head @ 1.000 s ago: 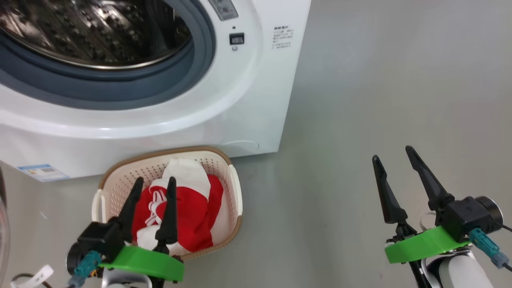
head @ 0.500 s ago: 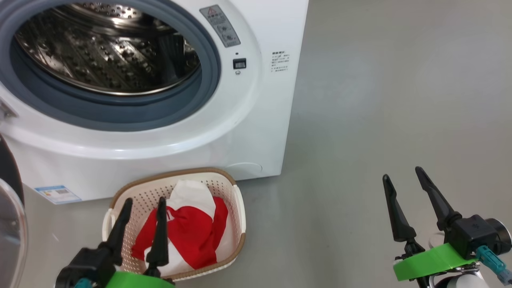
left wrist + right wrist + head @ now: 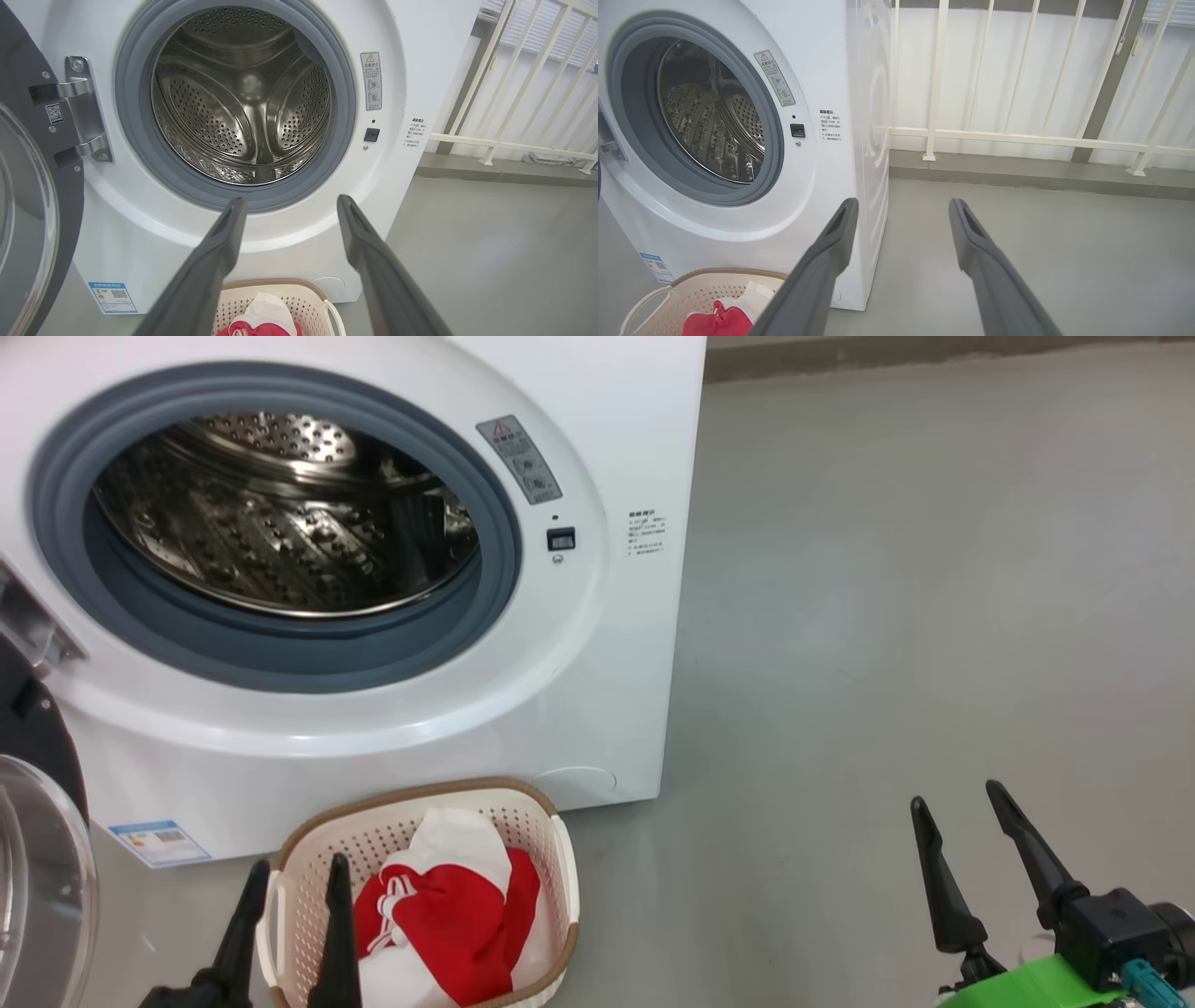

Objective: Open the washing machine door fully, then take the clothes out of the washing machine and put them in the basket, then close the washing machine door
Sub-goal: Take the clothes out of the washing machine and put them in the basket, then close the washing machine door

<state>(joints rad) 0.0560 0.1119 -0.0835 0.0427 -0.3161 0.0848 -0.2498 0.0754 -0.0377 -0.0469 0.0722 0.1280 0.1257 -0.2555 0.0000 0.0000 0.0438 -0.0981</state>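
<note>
1. Since a second ago your head camera has tipped up, and your left gripper (image 3: pixel 299 861) has drawn back from over the clothes (image 3: pixel 457 915) to the left rim of the basket (image 3: pixel 411 793).
2. Its jaws stand apart with nothing between them. One finger shows in front of the basket's inside, the other just outside the rim.
3. Your right gripper (image 3: pixel 957 793) hangs over bare floor (image 3: pixel 887 616), well apart from the basket, its jaws likewise spread and empty.
4. You see the red and white clothes lying inside the basket, which stands on the floor just in front of the washer (image 3: pixel 597 709), below its round opening.
5. You see the door (image 3: pixel 28 210) swung wide to the left on its metal hinge (image 3: pixel 84 107), with the steel drum (image 3: pixel 243 93) open to view.
6. Beyond the washer, on your right, stands a white railing (image 3: pixel 1017 135).
</note>
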